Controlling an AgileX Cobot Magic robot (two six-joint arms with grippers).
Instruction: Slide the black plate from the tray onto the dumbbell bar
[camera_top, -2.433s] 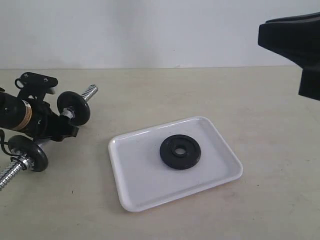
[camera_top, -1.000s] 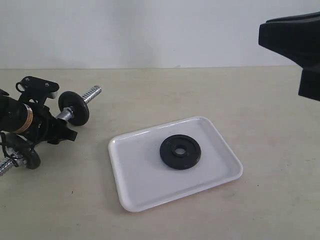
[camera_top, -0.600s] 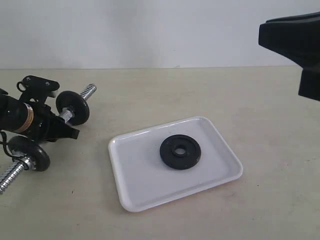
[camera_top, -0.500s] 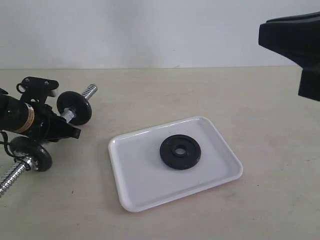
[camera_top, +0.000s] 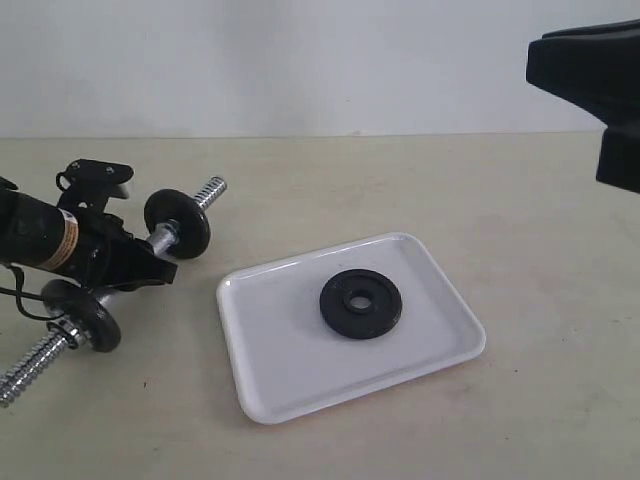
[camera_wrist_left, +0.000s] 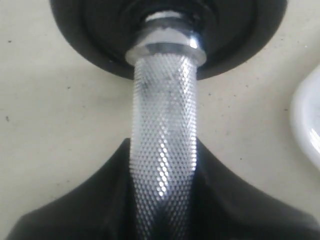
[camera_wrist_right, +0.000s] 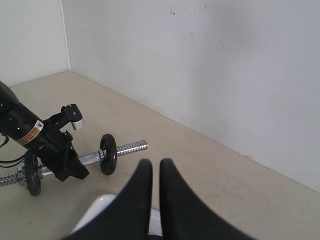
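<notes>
Black plate: the black plate (camera_top: 361, 303) lies flat near the middle of the tray (camera_top: 280, 385), well apart from the bar.
Left hand: your left hand (camera_top: 138, 262) is clamped on the knurled middle of the dumbbell bar (camera_wrist_left: 162, 150), between its two discs (camera_top: 182, 224).
Bar end: one threaded end (camera_top: 212, 190) points up and away. Whether the other end rests on the bench (camera_top: 520, 230) is hard to tell.
Right hand: your right hand (camera_wrist_right: 155, 167) is raised, with its fingers together and nothing in them.
Handling: expect the plate to be rigid and dense for its size, and likely to skate on the glossy tray.
Hold: open wide and pinch across the raised rim, or put one finger in the centre hole – keep that hole free for threading.
</notes>
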